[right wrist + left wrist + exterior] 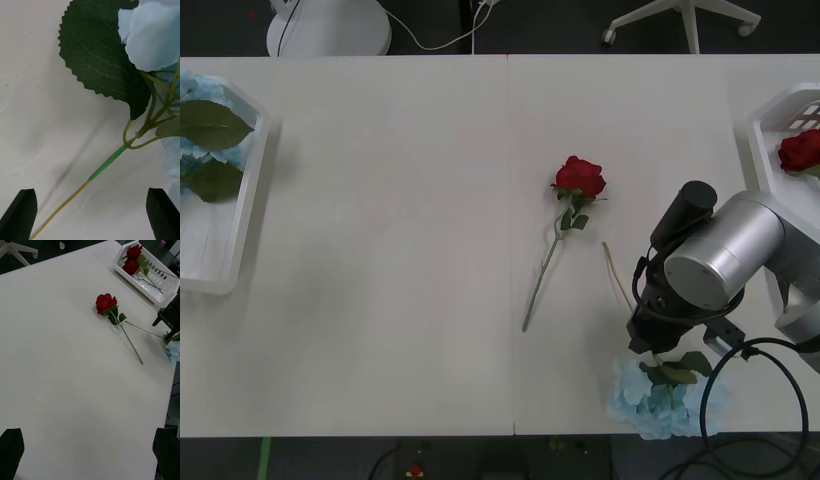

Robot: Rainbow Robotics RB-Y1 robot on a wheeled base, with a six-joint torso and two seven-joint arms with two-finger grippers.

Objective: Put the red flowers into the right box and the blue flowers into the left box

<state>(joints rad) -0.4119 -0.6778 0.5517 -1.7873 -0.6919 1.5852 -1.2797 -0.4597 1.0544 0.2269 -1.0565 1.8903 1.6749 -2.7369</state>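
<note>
Office or lab, white table (430, 200), swivel-chair base (685, 22), cables (435, 40)

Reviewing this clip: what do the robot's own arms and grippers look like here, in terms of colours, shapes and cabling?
The right arm is a chunky silver-grey metal cylinder with a black rounded cap, ending in a black wrist block. A black cable loops beside it. The right gripper has two black, flat fingers with angled tips. The left gripper has matching black fingers, rounder at the ends. Small white markings are visible on the right wrist block.

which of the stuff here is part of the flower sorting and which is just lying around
Job:
- red rose on the table
- blue hydrangea at the near edge
- right end effector, open over its stem
- left end effector, open, high above the table
- right box, roses in it
- left box, blue flowers in it

Lying about:
- chair base
- white stand and cable
</note>
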